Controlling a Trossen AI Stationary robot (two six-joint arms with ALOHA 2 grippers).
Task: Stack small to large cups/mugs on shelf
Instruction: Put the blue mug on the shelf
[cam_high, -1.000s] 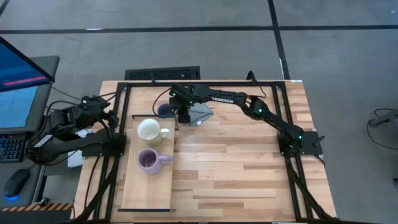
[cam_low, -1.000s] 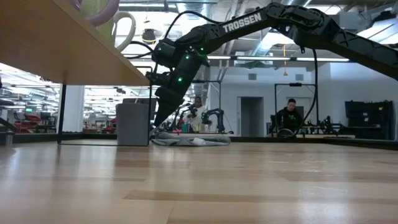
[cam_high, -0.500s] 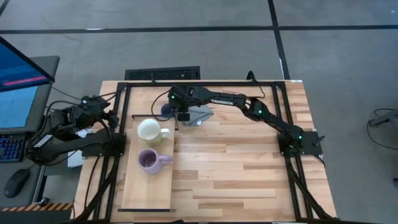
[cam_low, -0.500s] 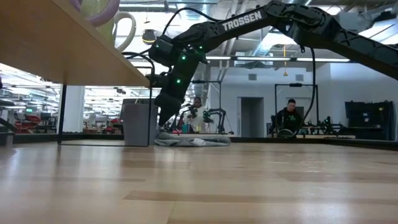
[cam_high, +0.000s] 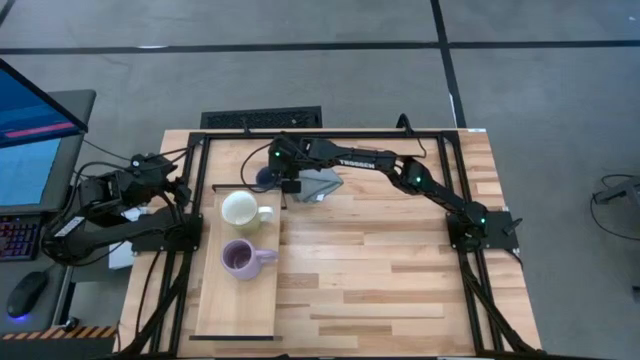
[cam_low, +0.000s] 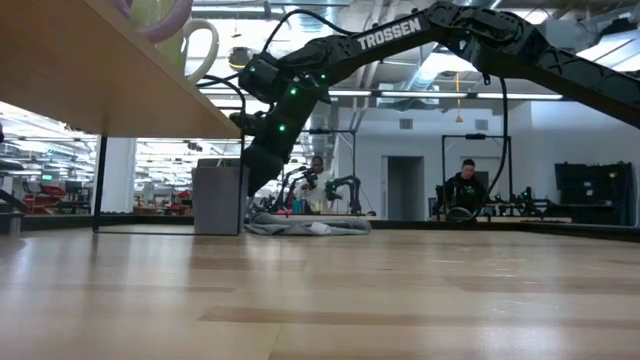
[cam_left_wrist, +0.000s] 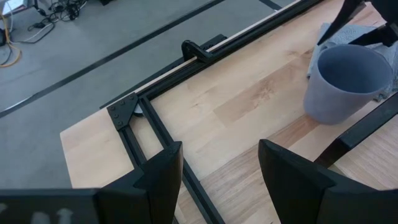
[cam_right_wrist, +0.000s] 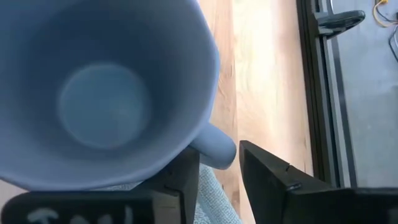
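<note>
Right gripper (cam_right_wrist: 217, 171): fingers straddle the grey-blue mug (cam_right_wrist: 102, 93) handle, not yet pinching
Arm lettering: TROSSEN
Shelf (cam_high: 225, 300): front half bare
Cream mug (cam_high: 240, 208): on shelf, purple mug (cam_high: 240, 258) beside
Left gripper (cam_left_wrist: 217, 171): spread, parked left

Robotics lab: other robot arms (cam_low: 345, 190) and seated people (cam_low: 465, 186) behind.

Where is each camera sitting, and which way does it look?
High view: above the table, looking straight down; both arms show.
Low view: at tabletop height, looking across; the right arm reaches to the grey-blue handled mug.
Left wrist view: on the left arm, past the open left end effector toward the same mug.
Right wrist view: on the right arm, right end effector at the mug's handle.
Shared: all four show that mug.
</note>
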